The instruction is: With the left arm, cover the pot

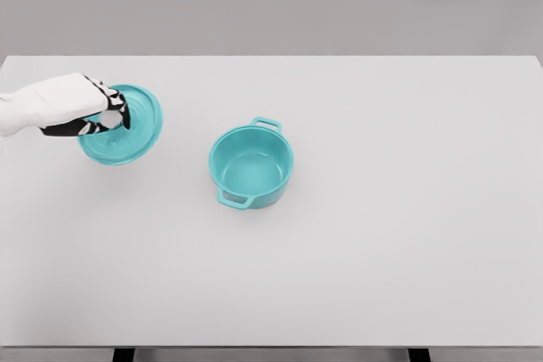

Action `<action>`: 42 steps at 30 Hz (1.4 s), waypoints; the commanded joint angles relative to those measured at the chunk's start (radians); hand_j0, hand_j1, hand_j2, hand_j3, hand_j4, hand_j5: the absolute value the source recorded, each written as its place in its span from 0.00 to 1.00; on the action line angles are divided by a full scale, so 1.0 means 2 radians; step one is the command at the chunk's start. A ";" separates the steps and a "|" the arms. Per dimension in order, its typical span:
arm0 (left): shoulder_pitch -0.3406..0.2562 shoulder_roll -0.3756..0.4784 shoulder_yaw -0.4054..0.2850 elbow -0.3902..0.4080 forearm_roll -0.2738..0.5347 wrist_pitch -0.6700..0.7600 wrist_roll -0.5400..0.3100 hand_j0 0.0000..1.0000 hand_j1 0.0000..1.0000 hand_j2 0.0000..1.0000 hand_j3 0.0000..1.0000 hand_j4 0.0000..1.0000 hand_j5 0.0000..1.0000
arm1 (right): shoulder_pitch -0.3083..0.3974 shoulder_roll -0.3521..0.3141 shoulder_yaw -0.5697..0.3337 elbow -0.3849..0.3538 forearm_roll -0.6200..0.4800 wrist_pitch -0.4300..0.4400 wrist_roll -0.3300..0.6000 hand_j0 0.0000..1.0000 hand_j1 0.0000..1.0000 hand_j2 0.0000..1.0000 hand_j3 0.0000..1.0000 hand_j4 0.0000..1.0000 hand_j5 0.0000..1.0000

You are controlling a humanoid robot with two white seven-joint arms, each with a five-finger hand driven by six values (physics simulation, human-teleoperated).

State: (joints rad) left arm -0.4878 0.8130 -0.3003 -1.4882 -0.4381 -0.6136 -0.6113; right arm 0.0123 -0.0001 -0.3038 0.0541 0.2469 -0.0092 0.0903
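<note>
The flat white surface carries an open round teal pot; well apart, the left hand holds its round teal lid.

Pot: teal, smooth, enamel-like coat with a soft satin sheen; inside wall and floor the same finish, lightly shaded. Handles same material as the body.

Lid: matching teal, smooth, faint concentric ridging on top, low gloss.

Left hand: hard white shell over the back, plastic-looking, matt to slightly glossy; fingers black with white segments, smooth, also plastic-looking.

Desk: pale grey-white, flat, uniformly matt, no grain or texture visible. Material cannot be told.
</note>
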 commanded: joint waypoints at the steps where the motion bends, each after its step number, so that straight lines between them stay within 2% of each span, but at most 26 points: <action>1: 0.001 0.001 0.000 -0.011 0.003 0.001 0.000 0.49 0.49 0.49 0.49 0.49 0.49 | 0.000 0.000 0.000 0.000 0.000 0.000 0.000 1.00 1.00 1.00 1.00 1.00 1.00; 17: -0.005 -0.025 -0.017 -0.016 0.001 0.001 0.000 0.48 0.48 0.48 0.48 0.48 0.48 | 0.000 0.000 0.000 0.000 0.000 0.000 0.000 1.00 1.00 1.00 1.00 1.00 1.00; 23: -0.005 -0.032 -0.024 -0.045 -0.003 0.001 0.000 0.45 0.45 0.45 0.45 0.45 0.45 | 0.000 0.000 0.000 0.001 0.000 0.000 0.000 1.00 1.00 1.00 1.00 1.00 1.00; 28: -0.023 -0.036 -0.052 -0.049 -0.003 0.001 0.000 0.46 0.46 0.46 0.46 0.46 0.46 | 0.000 0.000 0.000 0.000 0.000 0.000 0.000 1.00 1.00 1.00 1.00 1.00 1.00; 42: -0.035 -0.074 -0.065 -0.062 -0.005 0.001 0.000 0.46 0.46 0.46 0.46 0.46 0.46 | 0.000 0.000 0.000 0.000 0.000 0.000 0.000 1.00 1.00 1.00 1.00 1.00 1.00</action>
State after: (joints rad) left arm -0.5599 0.6774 -0.4306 -1.6077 -0.4533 -0.6137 -0.6111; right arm 0.0123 -0.0001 -0.3038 0.0538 0.2469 -0.0092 0.0903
